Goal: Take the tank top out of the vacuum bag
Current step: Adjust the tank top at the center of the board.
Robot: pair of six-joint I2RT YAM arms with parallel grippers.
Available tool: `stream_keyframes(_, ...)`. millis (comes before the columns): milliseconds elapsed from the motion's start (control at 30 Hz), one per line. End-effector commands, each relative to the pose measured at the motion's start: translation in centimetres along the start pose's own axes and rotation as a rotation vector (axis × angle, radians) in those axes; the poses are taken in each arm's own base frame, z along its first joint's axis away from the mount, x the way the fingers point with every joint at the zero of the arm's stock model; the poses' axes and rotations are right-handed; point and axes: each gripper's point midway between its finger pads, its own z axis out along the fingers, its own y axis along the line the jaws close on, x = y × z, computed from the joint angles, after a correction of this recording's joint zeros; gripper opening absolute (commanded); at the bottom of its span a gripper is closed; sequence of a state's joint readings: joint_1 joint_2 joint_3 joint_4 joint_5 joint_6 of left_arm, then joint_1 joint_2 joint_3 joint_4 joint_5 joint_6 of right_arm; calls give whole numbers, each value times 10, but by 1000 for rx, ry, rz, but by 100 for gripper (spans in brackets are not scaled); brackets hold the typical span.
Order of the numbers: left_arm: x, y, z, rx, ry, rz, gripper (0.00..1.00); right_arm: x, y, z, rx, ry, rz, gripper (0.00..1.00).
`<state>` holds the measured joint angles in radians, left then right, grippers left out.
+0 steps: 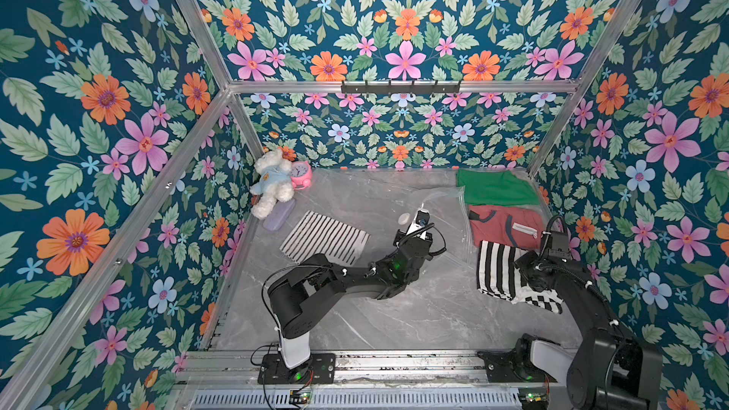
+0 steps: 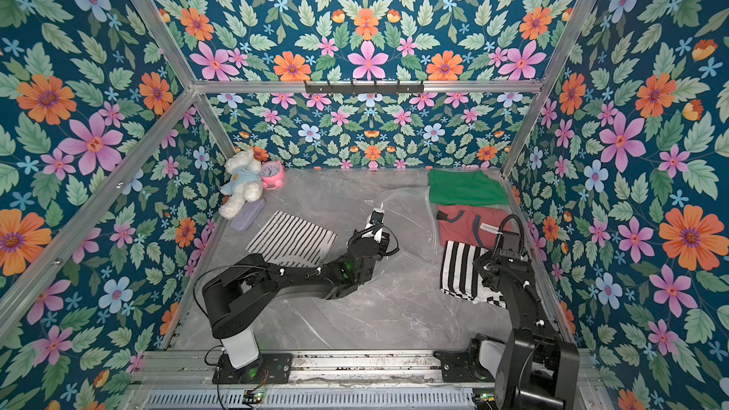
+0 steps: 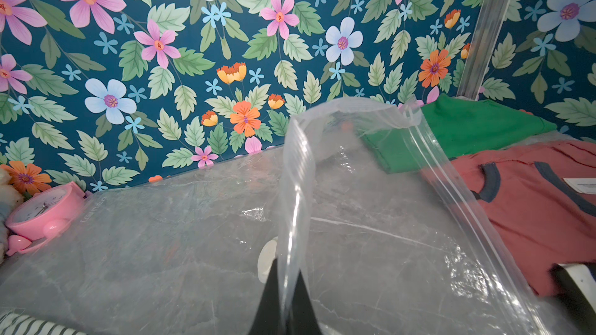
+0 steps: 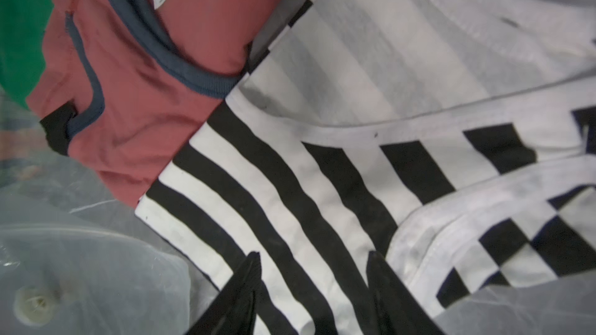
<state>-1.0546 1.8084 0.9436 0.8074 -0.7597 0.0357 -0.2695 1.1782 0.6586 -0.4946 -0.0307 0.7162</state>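
Left gripper (image 3: 287,269) clamped on vacuum bag (image 3: 354,188) zip edge, raised to hold mouth open; right gripper (image 4: 314,281) jaws apart, empty, over striped garment (image 4: 290,188), presumed tank top, right near side; clear of plastic: cannot tell.

Your left arm (image 1: 347,274) reaches out low across the middle, wrist tipped upward, left gripper (image 3: 287,267) pinched tight on the vacuum bag (image 3: 354,188). Your right arm (image 1: 591,309) stands folded at its side, right gripper (image 4: 312,257) pointing down, jaws parted.
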Motion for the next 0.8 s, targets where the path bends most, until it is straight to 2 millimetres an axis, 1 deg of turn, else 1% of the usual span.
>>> stream_keyframes(0, -10, 4, 0, -16, -24, -11, 0, -4, -9, 7, 96, 23, -68, 55)
stream_keyframes(133, -10, 5, 0, -20, -30, -3, 0, 0, -8, 21, 116, 60, -98, 57)
stream_keyframes(300, -8, 2, 1, -12, -21, -7, 0, 21, 1, 34, 129, 134, -181, 56)
stream_keyframes(400, -9, 2, 3, -21, -21, 3, 0, 33, 0, 41, 138, 178, -204, 56)
stream_keyframes(433, -11, 2, 3, -23, -22, 3, 0, 37, -4, 44, 147, 192, -203, 56)
stream_keyframes(467, -11, 2, 3, -24, -22, 3, 0, 39, -7, 44, 158, 201, -181, 56)
stream_keyframes(633, -14, 1, 3, -21, -27, 4, 0, 39, -4, 38, 122, 200, -165, 56)
stream_keyframes(700, -15, 2, 4, -27, -30, 2, 0, 42, -4, 38, 114, 237, -159, 56)
stream_keyframes(767, -14, 1, 4, -26, -24, 6, 0, 42, -7, 32, 137, 254, -166, 55)
